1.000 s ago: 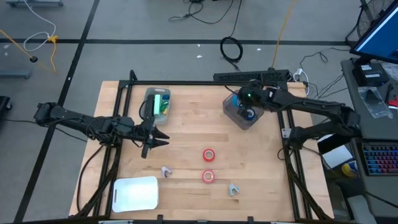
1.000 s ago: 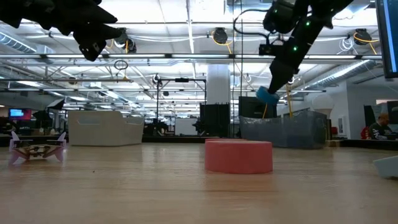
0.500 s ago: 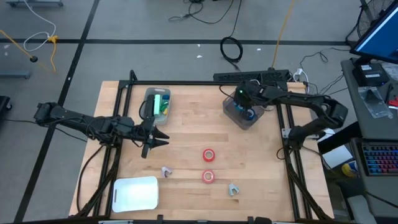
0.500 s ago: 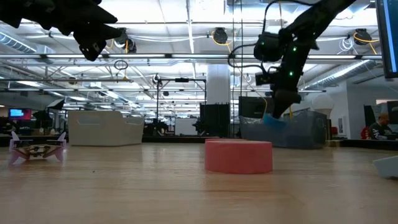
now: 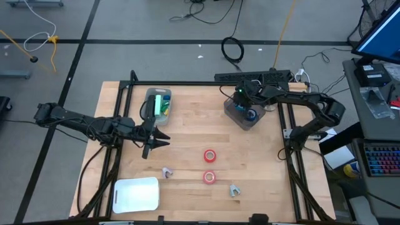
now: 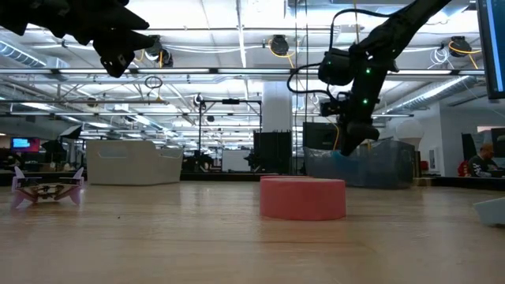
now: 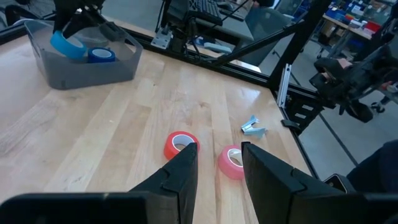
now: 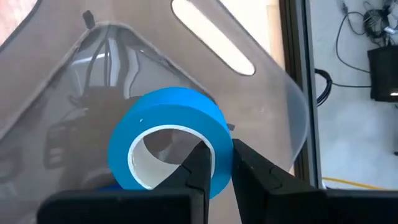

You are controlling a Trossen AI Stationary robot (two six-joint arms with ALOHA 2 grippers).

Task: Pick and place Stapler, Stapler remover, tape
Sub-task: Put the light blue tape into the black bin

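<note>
From above, the right gripper (image 5: 244,105) hangs over the clear grey bin (image 5: 238,117) at the table's far right side, with a blue tape roll (image 5: 250,114) showing inside the bin just beside it. The left gripper (image 5: 157,139) waits well apart over the table's left half, near a second bin (image 5: 150,95) holding green things. Between the two arms and nearer the front edge lie two red tape rolls (image 5: 210,155), with two small staple removers (image 5: 167,171) and a white board (image 5: 136,194) farther forward.

At table height, the right gripper (image 6: 347,138) dips to the bin's rim (image 6: 379,170), behind a red roll (image 6: 303,198) — a staple remover (image 6: 47,189) sits far off to the side.

The left wrist camera shows its own fingers (image 7: 183,168) narrowly parted and empty, both red rolls (image 7: 180,145) just ahead of them, the bin (image 7: 118,65) well beyond.

The right wrist camera shows its fingers (image 8: 202,163) pinched on the wall of a blue tape roll (image 8: 165,130) — one finger inside the white core, one outside — within the bin's clear wall (image 8: 261,93)
</note>
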